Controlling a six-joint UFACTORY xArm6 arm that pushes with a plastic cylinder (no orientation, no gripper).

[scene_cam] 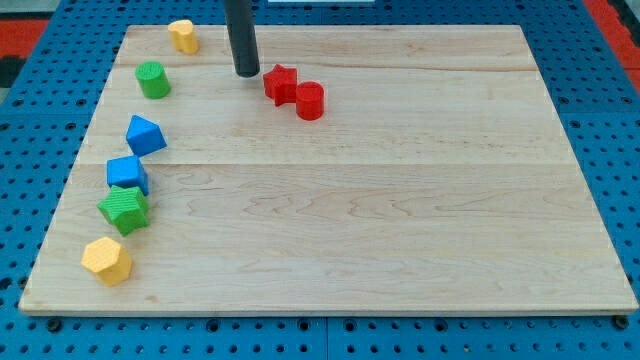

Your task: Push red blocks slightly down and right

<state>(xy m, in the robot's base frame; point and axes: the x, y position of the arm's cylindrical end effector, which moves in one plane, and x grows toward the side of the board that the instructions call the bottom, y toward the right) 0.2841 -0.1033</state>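
- Nearest the view's bottom lies a yellow hexagonal block [106, 260], close to the lower left corner of the wooden tabletop [400, 220] and well apart from anything the task concerns.
- Above it, up the left edge, runs a loose column: a green star-like block [124, 209], a blue cube [127, 174] touching or almost touching that green one, then a blue wedge-shaped block [145, 135], a green cylinder [153, 79], and a yellow block [182, 36] near the top edge whose shape I cannot make out. All sit clear of the likely push path.
- The task's things are near the view's top, left of centre: a red star block [281, 84] and a red cylinder [310, 101], touching, the cylinder down and right of the star.
- My tip [246, 73] stands just beside the red star block, on its upper left, with a narrow gap or bare contact; I cannot tell which.
- That placement seems deliberate: the tip, the star and the cylinder lie roughly on one diagonal, so a push down and right should drive the star into the cylinder and carry both together.
- The tool is a plain dark rod with nothing to open or close; it holds nothing.
- Judged from this layout, the push is at its start, and open board lies down and right of the pair.
- Risk: an off-centre push could make the cylinder slip sideways off the star.
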